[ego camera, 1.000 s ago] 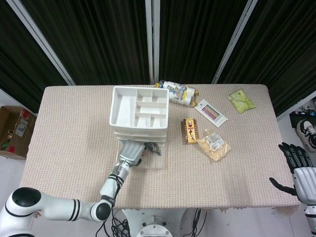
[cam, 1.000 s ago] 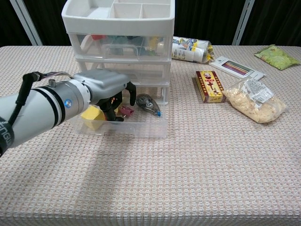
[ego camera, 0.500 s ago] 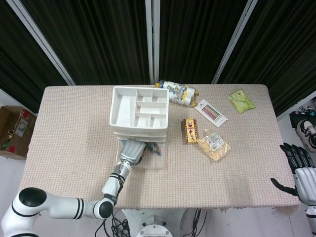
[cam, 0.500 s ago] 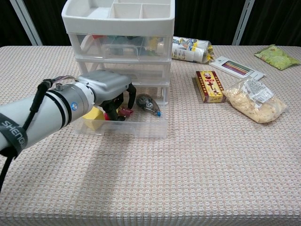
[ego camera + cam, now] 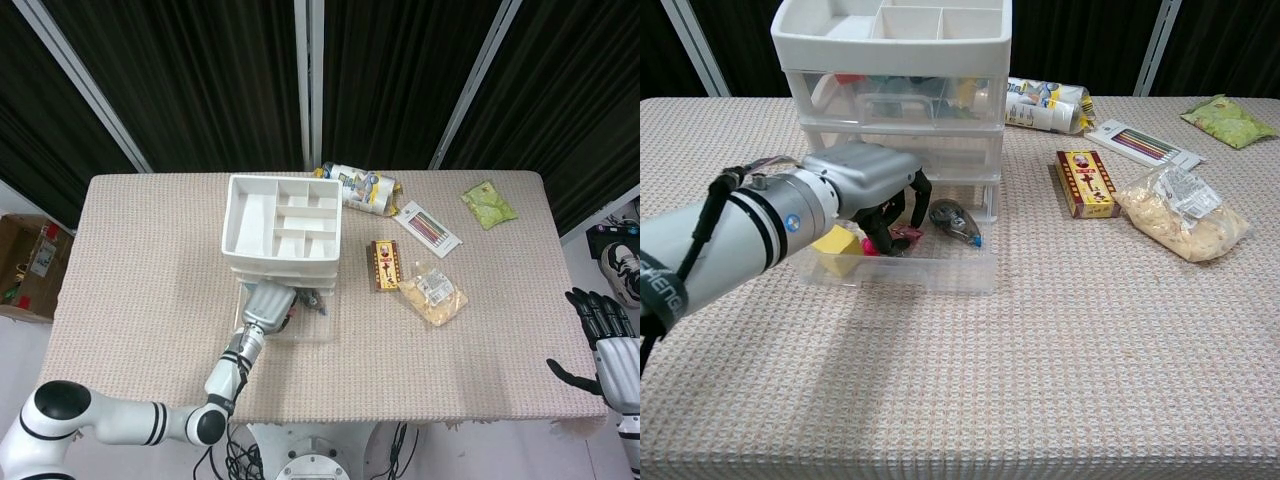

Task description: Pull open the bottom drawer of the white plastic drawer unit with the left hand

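A white plastic drawer unit (image 5: 895, 90) stands left of centre on a beige woven tabletop (image 5: 1060, 380), its divided top tray open to the head view. The clear bottom drawer (image 5: 902, 262) is pulled out toward the lower edge of the frame, showing a yellow block (image 5: 838, 248), a pink item (image 5: 902, 236) and a grey tape dispenser (image 5: 952, 220) inside. The left hand (image 5: 868, 185) reaches in from the left edge of the chest view and sits over the open drawer, its dark fingers (image 5: 883, 222) curled downward into it; whether they touch its contents cannot be told. In the head view the right hand (image 5: 600, 340) hangs off the tabletop at the lower right corner, fingers spread and holding nothing. To the right of the unit lie a printed pouch (image 5: 1045, 104), a pencil pack (image 5: 1135, 143), a red box (image 5: 1086, 182), a bag of pale snacks (image 5: 1180, 212) and a green packet (image 5: 1226, 120)
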Robot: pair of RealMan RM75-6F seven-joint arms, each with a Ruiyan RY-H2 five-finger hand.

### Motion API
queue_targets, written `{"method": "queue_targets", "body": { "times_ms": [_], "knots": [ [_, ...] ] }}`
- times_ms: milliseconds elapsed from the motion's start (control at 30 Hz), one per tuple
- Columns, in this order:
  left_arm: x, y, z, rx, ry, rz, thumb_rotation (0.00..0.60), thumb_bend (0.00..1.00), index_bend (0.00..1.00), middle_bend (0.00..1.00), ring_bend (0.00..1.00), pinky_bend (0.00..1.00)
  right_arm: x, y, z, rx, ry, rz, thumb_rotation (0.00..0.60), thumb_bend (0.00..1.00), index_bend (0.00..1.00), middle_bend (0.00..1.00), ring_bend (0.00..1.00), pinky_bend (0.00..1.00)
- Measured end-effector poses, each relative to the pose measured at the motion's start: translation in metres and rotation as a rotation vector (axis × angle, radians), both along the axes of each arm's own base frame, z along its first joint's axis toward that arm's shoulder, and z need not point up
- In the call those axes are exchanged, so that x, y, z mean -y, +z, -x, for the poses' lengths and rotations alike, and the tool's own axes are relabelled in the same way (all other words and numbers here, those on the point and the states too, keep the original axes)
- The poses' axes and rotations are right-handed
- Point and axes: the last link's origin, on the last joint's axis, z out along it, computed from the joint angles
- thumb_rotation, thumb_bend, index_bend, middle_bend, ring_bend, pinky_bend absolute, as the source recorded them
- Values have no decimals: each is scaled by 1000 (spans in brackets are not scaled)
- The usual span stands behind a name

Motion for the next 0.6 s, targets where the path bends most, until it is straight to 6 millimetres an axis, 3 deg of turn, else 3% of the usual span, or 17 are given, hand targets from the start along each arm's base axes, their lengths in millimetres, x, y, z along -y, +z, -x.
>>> {"method": "queue_targets", "body": {
  "times_ms": [333, 600],
  "knots": [
    [27, 41, -12, 88, -193, -41, 600, 379, 584, 804, 903, 1000, 2, -2, -3, -3, 17, -11, 600, 89, 0, 63, 0, 17],
    [72, 39, -9, 63, -412, 135, 600, 381, 574, 797, 895, 1000, -2, -4, -4, -1, 15, -11, 600, 89, 0, 63, 0, 17]
  ]
}}
